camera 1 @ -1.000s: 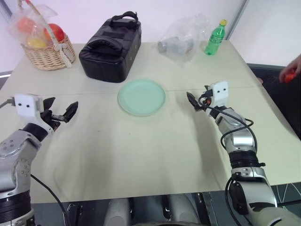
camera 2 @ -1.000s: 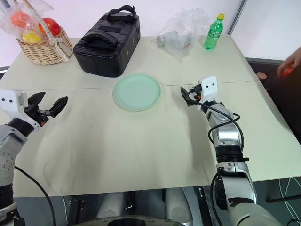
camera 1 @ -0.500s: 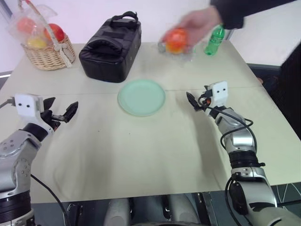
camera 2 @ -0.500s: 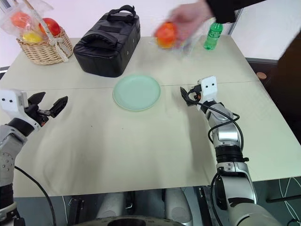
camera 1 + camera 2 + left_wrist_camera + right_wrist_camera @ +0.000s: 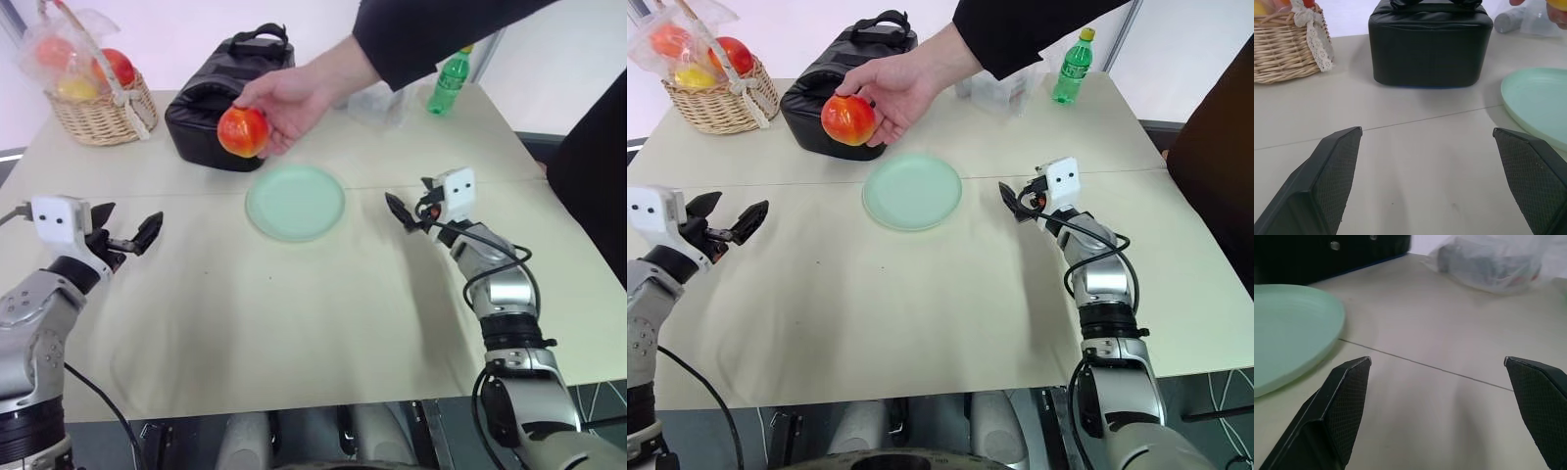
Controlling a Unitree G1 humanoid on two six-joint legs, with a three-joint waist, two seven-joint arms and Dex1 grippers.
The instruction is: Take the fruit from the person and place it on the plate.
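A person's hand with a black sleeve reaches in from the far right and holds the red-orange fruit in the air, above the table just beyond the plate's far left edge. The pale mint-green plate lies empty at the table's middle. My left gripper hovers open at the left side of the table, well short of the fruit. My right gripper is open to the right of the plate, fingers pointing toward it. Both wrist views show wide-spread fingers with nothing between them.
A black bag stands behind the plate. A wicker basket of wrapped fruits sits at the far left corner. A clear plastic bag and a green bottle stand at the far right.
The person's hand has carried the fruit leftward and lower, from near the plastic bag to in front of the black bag. My grippers have barely moved.
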